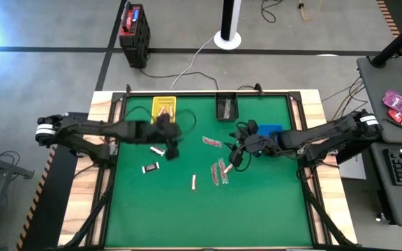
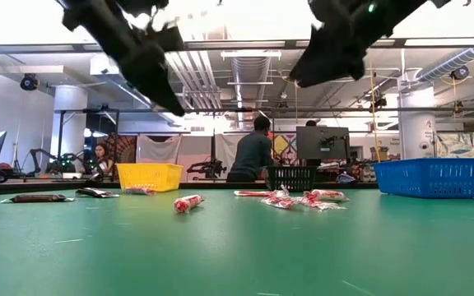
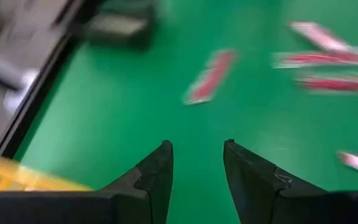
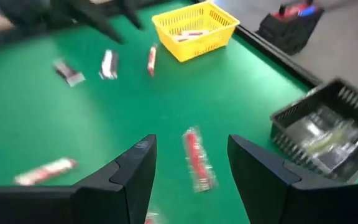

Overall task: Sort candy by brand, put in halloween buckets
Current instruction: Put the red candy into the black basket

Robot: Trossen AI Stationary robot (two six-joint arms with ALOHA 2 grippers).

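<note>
Pink-red candy bars lie in a loose group mid-table [image 1: 221,171], with another [image 1: 211,142] farther back and one [image 1: 194,181] nearer. Two darker bars [image 1: 150,167] [image 1: 158,150] lie on the left. The yellow bucket [image 1: 163,108] holds some candy, and so does the black bucket [image 1: 227,107]. The blue bucket [image 1: 269,131] sits partly under the right arm. My left gripper [image 3: 197,144] is open and empty, raised above the table by the dark bars. My right gripper [image 4: 191,138] is open, raised over a pink-red bar [image 4: 196,158].
A raised frame [image 1: 208,91] runs along the green table's far edge, close behind the buckets. A black-and-red box [image 1: 134,31] stands on the floor beyond the table. People [image 2: 250,152] are in the room behind. The near half of the mat [image 1: 208,216] has no objects on it.
</note>
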